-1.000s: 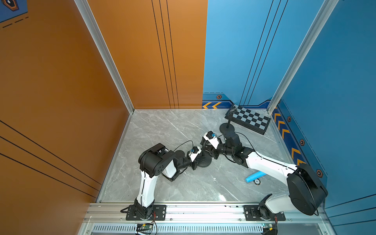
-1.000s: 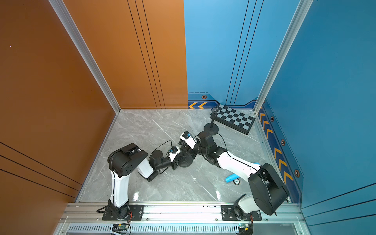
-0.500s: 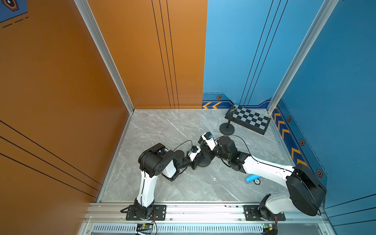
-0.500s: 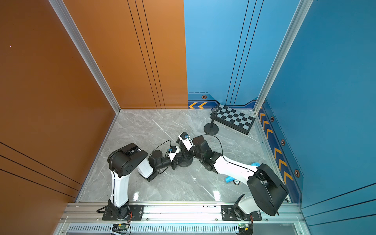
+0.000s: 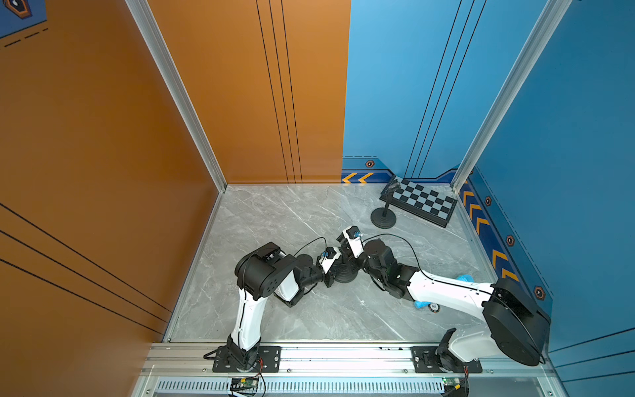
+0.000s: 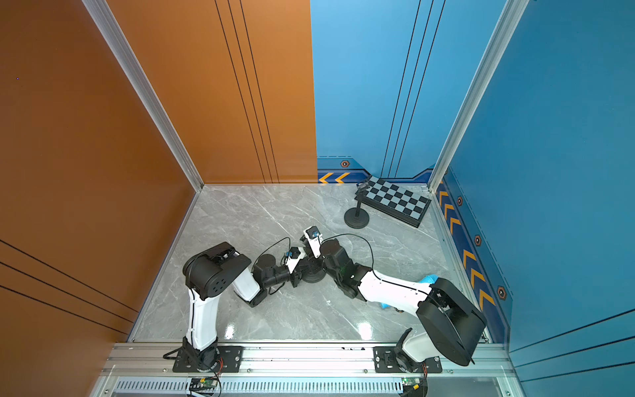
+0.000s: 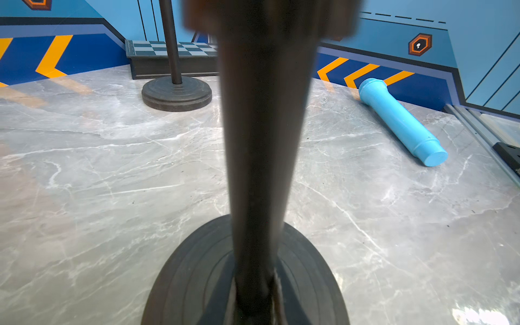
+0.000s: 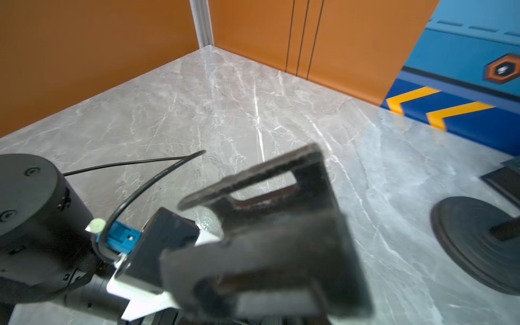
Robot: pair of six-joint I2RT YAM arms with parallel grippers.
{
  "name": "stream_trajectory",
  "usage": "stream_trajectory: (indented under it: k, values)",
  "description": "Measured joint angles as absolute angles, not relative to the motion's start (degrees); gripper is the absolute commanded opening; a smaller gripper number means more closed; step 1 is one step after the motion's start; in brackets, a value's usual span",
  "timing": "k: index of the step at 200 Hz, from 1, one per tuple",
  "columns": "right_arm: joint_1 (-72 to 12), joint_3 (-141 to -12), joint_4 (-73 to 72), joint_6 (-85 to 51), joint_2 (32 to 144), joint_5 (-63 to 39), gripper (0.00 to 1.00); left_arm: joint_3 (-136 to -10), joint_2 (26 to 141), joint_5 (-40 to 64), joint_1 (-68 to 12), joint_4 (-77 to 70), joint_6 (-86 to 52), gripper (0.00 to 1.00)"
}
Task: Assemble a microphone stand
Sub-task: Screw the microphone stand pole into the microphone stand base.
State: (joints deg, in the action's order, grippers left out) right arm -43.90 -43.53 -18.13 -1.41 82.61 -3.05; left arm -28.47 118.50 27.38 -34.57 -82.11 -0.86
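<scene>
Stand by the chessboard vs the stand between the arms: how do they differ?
The far stand stands free, untouched; the near stand has the left gripper shut on its pole. The far stand sits beside the chessboard; the near stand is apart from it, nearer the robot. The far stand shows a clip atop its pole; the near stand's top is hidden. Both are upright, with a black round base and thin dark pole.

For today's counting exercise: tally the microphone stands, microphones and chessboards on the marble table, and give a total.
Microphone stands: 2
Blue microphone: 1
Chessboard: 1
Total: 4
</scene>
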Motion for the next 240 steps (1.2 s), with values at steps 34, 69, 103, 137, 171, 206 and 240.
stream_trajectory:
  k: [34,69,103,137,171,206,240]
  values:
    - [-36.27,-47.07,-9.85,6.79,82.81,-22.63,0.39,-28.6,118.61,27.42,-34.63,-82.15,-0.23,0.12]
    - [-33.17,-51.16,-5.13,12.64,86.28,-32.77,0.38,-28.71,118.85,28.03,-34.61,-82.37,0.01,0.12]
    - [-31.97,-54.43,-2.33,15.99,88.73,-36.07,0.34,-28.95,119.26,28.34,-34.52,-82.85,0.08,0.11]
    - [-32.27,-55.13,-3.55,17.04,90.19,-34.76,0.16,-29.12,119.37,28.36,-34.52,-82.89,-0.3,0.12]
    - [-35.97,-49.5,-12.97,10.26,87.99,-23.35,0.01,-29.5,119.59,27.57,-34.5,-82.85,-1.37,0.14]
    - [-47.72,-41.82,-26.59,-2.11,86.35,6.7,0.0,-29.54,119.74,27.03,-34.54,-83.18,-1.58,0.16]
    - [-53.71,-42.28,-28.38,-6.92,88.29,22.9,0.06,-29.54,119.74,26.96,-34.57,-83.2,-1.61,0.14]
